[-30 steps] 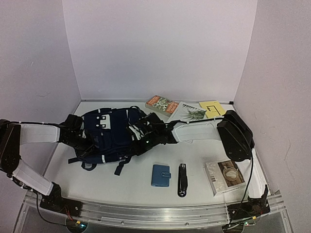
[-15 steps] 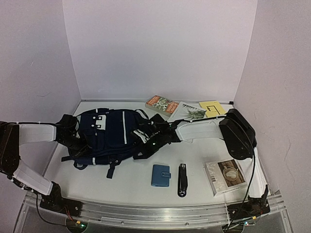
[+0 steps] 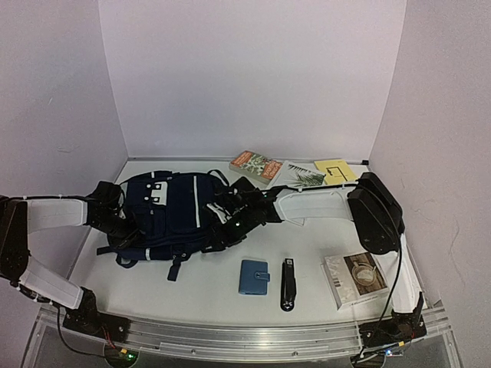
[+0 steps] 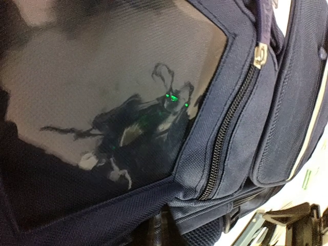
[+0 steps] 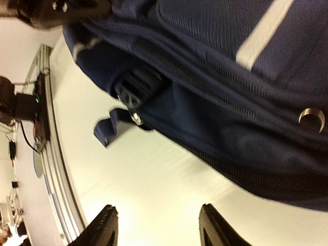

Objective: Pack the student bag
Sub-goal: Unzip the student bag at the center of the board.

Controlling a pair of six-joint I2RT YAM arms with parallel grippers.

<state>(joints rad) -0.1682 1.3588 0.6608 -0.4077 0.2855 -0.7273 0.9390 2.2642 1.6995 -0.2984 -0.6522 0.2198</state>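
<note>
The student bag point(image 3: 173, 211) lies flat at the table's left middle, navy with white stripes and black straps. My left gripper point(image 3: 125, 228) is at its left edge. In the left wrist view the bag's fabric point(image 4: 230, 102) fills the frame and folds down over the jaws, which are just starting to open at the bottom. My right gripper point(image 3: 229, 224) sits at the bag's right side. In the right wrist view it point(image 5: 159, 230) stands open over bare table, with the bag point(image 5: 230, 77) just beyond the fingertips point(image 5: 106, 225) and nothing between them.
A light-blue wallet point(image 3: 254, 277), a black stapler point(image 3: 288, 284) and a book point(image 3: 354, 279) lie near the front right. A green and orange book point(image 3: 256, 165), a leaf-print booklet point(image 3: 305, 179) and a yellow pad point(image 3: 334, 171) lie by the back wall.
The bag has slid left and settled flatter. The right gripper has opened and let go of the bag. The left gripper has just started to open at the bag's left edge.
</note>
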